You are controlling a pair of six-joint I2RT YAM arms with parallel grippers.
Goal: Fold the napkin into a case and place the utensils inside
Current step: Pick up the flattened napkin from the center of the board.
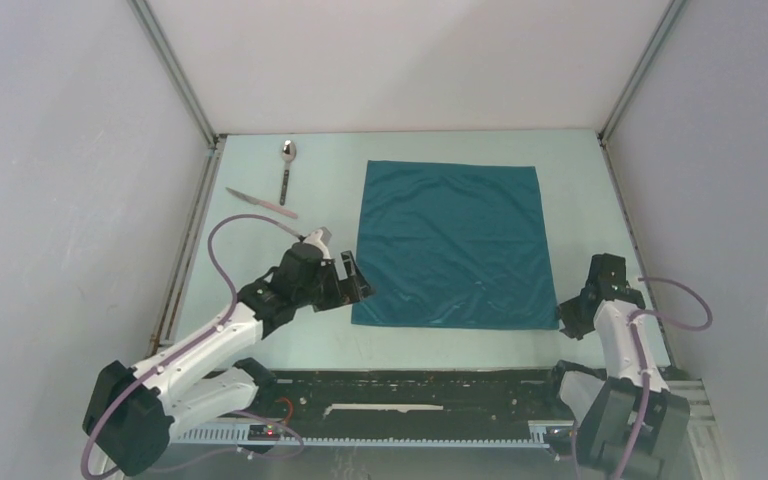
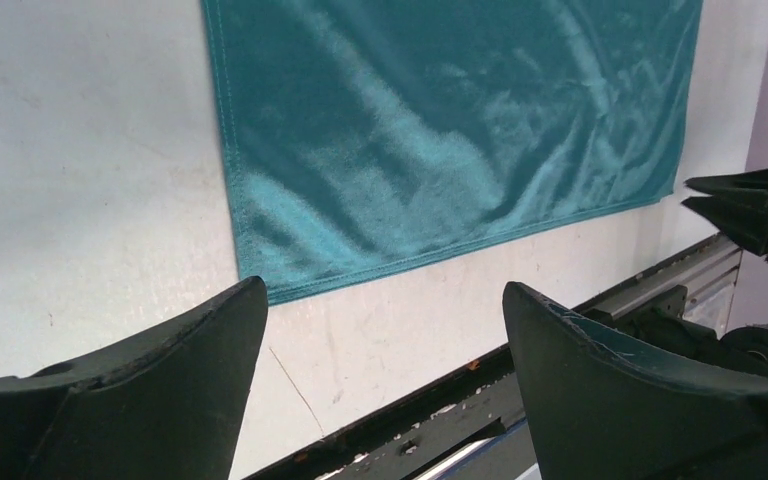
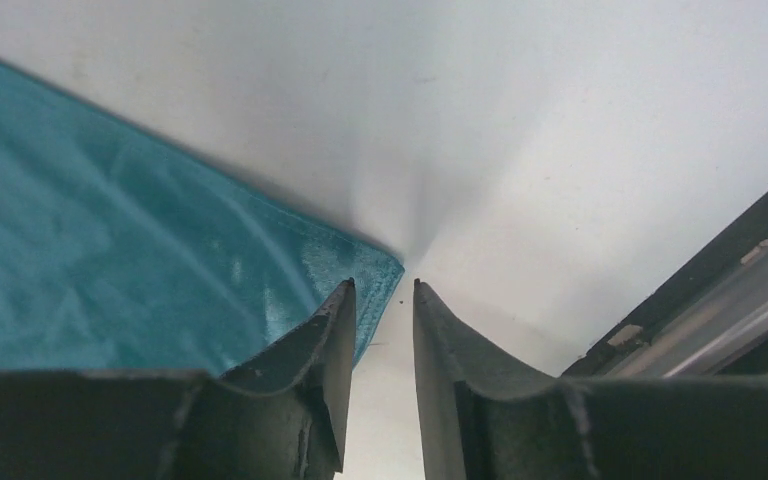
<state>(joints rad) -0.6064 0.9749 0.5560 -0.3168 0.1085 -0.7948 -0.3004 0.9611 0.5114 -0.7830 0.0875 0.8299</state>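
The teal napkin (image 1: 450, 245) lies spread flat as a square in the middle of the table. It also shows in the left wrist view (image 2: 440, 130) and the right wrist view (image 3: 140, 260). No folded case shows. The spoon (image 1: 287, 170) and the knife (image 1: 260, 202) lie at the far left, apart from the napkin. My left gripper (image 1: 356, 280) (image 2: 385, 290) is wide open and empty, just left of the napkin's near left corner. My right gripper (image 1: 570, 315) (image 3: 384, 285) is open only a narrow gap at the napkin's near right corner, with nothing between its jaws.
A black rail (image 1: 410, 395) runs along the table's near edge. Grey walls (image 1: 70, 180) close in the table on the left, right and back. The right gripper's fingers (image 2: 750, 205) show at the right edge of the left wrist view.
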